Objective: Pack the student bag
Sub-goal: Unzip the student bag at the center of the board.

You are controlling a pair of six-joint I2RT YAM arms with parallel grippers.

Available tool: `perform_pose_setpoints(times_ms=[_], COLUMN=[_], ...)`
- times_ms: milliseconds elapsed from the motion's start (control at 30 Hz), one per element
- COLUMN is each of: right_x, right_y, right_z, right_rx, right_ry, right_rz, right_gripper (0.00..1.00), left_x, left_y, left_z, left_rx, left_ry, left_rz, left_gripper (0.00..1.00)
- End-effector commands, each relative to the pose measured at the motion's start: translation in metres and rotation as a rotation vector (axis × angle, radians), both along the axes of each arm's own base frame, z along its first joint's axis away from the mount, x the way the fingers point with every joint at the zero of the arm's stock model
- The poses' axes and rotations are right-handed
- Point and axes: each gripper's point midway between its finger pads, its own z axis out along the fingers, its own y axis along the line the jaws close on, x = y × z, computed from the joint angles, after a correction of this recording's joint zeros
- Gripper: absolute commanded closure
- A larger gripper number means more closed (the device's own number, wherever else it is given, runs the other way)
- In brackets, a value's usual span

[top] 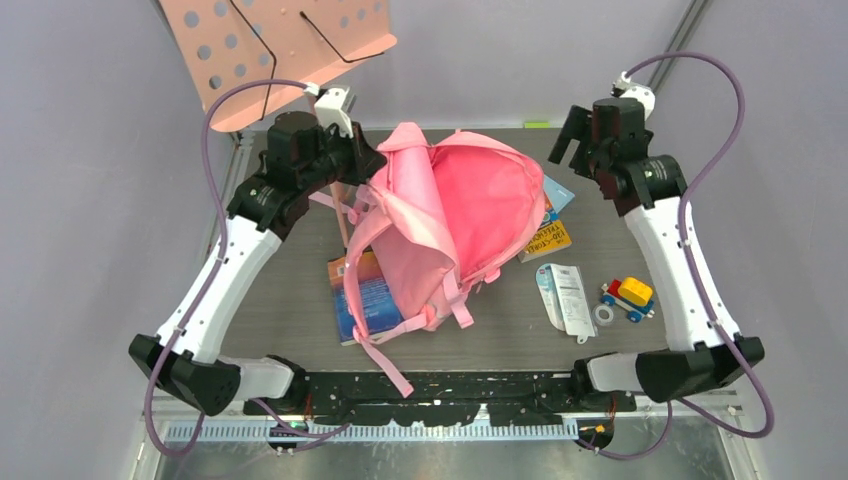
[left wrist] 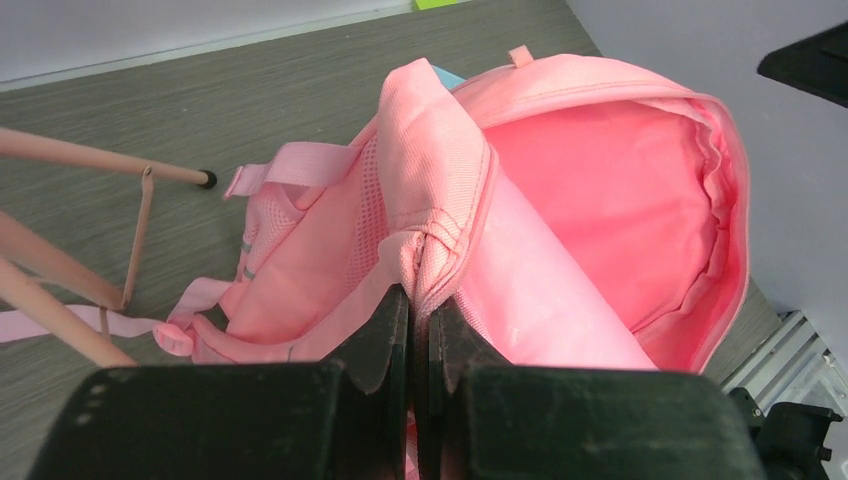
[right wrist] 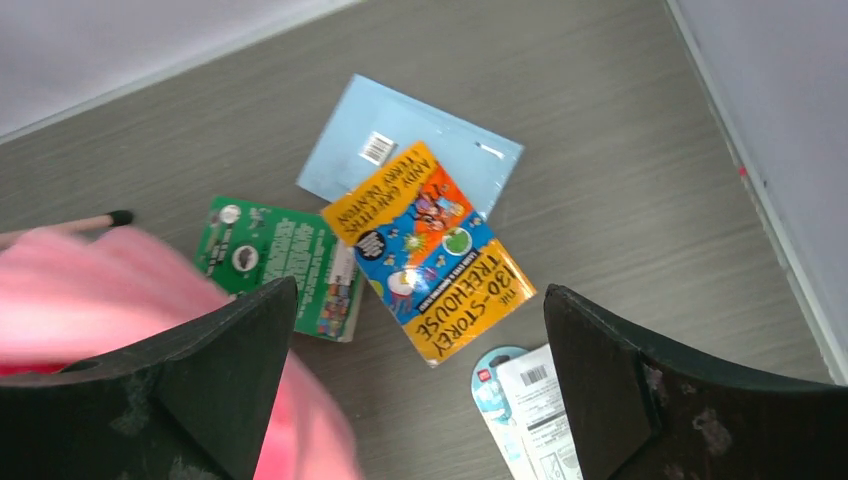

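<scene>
We find the grey table carrying the student bag at its centre. Taken from the bag, a blue book lies at 7 o'clock, partly beneath it. An orange book overlaps a pale-blue book at 3 o'clock. A blister pack, tape ring and toy train lie at 4 o'clock.
</scene>
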Motion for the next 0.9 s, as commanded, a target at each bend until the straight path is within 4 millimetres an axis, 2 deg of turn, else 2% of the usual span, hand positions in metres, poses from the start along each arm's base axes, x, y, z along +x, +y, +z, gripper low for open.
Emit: perform_pose_setpoints(times_ms=[0,33,67,133,267,333,467,667,867], right_x=[0.017,0.023,0.026,0.027,0.024,0.020,0.020,0.030,0.040], right_y=[-0.041,-0.046,-0.053,-0.058,-0.045,-0.036,-0.010,0.031,0.049], right_z=[-0.040,-0.060,-0.069,-0.111,-0.183,-0.208,-0.239,-0.259,-0.277], right_rx=[0.142,0.151,0.146,0.122,0.134,0.067,-0.027,-0.039,-0.116], right_ry=[0.108,0.141,0.154,0.251,0.423,0.472,0.523,0.500,0.533], right_rz=[-0.056,-0.076,-0.098,-0.112,-0.061,-0.034,0.063,0.207,0.280], right_gripper=[0.00,0.00,0.00,0.00,0.00,0.00,0.00,0.00,0.00], left_x=[-0.013,-0.015,-0.016,-0.019,-0.020,-0.022,-0.021,-0.022,-0.025], left_y=[0.015,0.016,0.017,0.018,0.019,0.019,0.023,0.026,0.028], left_z=[-0.007,-0.007,-0.006,-0.009,-0.010,-0.010,-0.011,-0.008,-0.003], left_rx=[0.034,0.031,0.027,0.020,0.022,0.020,0.024,0.022,0.027], left_ry=[-0.018,-0.022,-0.026,-0.028,-0.032,-0.039,-0.060,-0.075,-0.105], left_rz=[0.028,0.032,0.034,0.035,0.036,0.029,0.052,0.062,0.059], left_gripper=[1.00,1.00,1.00,1.00,1.00,1.00,1.00,1.00,1.00])
